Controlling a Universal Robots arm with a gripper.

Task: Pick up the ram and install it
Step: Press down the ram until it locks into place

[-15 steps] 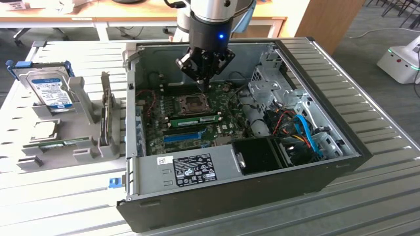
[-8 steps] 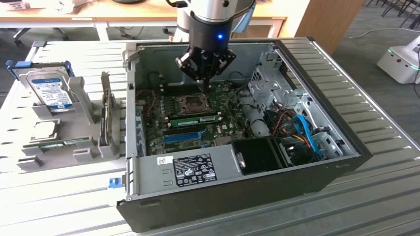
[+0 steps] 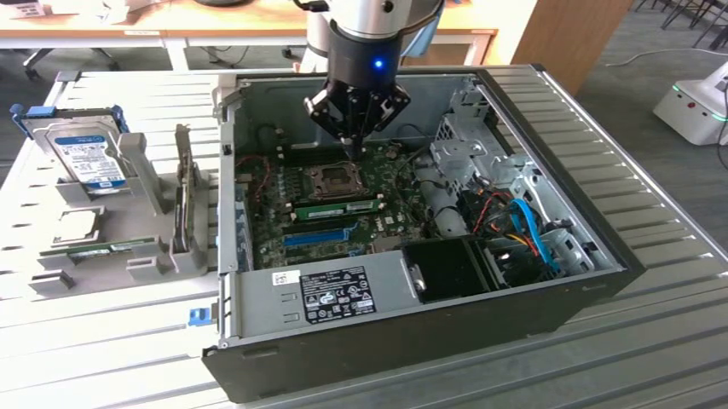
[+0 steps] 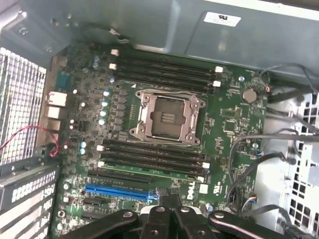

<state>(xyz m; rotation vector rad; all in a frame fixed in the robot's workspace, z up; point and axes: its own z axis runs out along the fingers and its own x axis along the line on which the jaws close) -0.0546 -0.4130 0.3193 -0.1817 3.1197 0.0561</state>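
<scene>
An open computer case (image 3: 569,298) lies on its side on a slatted metal table (image 3: 637,358), its side panel off so the motherboard (image 3: 341,213) faces up for work from above; the robot arm (image 3: 370,34) reaches down into it from the far side, its gripper (image 3: 355,141) hanging just over the empty processor socket (image 3: 338,180), fingers drawn fully together into a point and holding nothing that can be seen; on the exterior view's left, a grey holder (image 3: 170,247) stands beside the case, keeping parts upright and within reach, a hard drive (image 3: 91,158) at its far end; a ram stick (image 3: 341,204) sits seated in a slot just near of the socket, its long axis running left to right across the board, parallel to the blue expansion slot (image 3: 316,236) and lying edge-down so its contacts meet the slot; a second ram stick (image 3: 112,249) lies in the holder's near trough, long axis also roughly left to right; in the wrist view the gripper (image 4: 172,219) looks onto the socket (image 4: 167,117) and the seated stick (image 4: 149,172).
</scene>
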